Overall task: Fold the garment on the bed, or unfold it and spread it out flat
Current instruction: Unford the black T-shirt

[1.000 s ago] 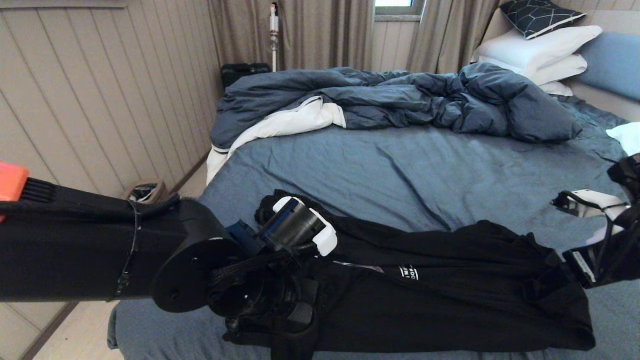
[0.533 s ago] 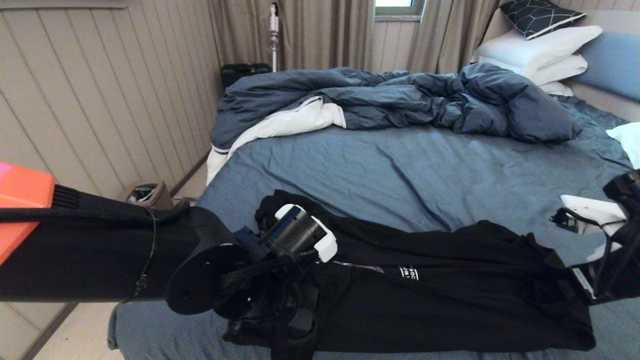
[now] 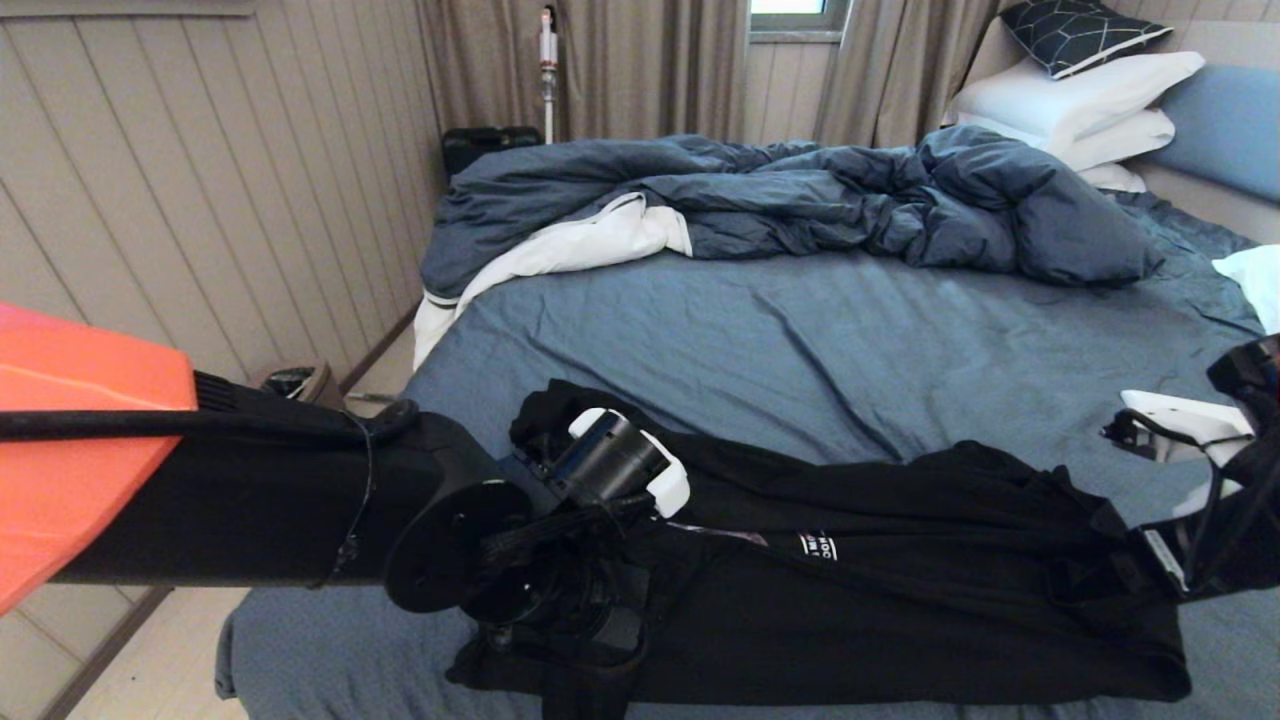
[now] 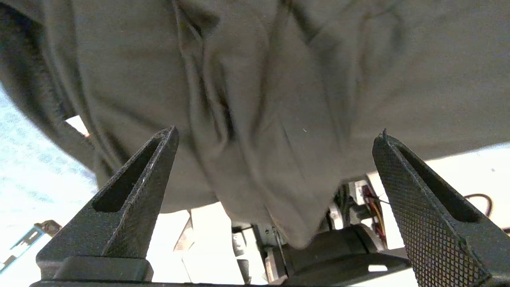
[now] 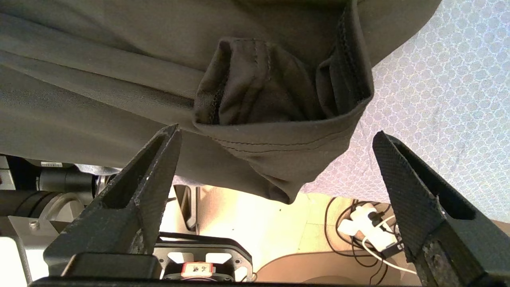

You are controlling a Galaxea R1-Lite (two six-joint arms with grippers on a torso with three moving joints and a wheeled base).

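Both hands spread wide, left hand (image 4: pixel 275 133) and right hand (image 5: pixel 277 133) facing the black T-shirt's (image 3: pixel 900 580) near edge—I'd pinch one hem layer evenly.

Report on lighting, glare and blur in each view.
Head view: dim, even room light; the black garment loses fold detail, window top blown out. Left wrist view: garment soft and slightly blurred, pale patches below it washed out. Right wrist view: sharp hem stitching on the garment; the floor patch below glares.
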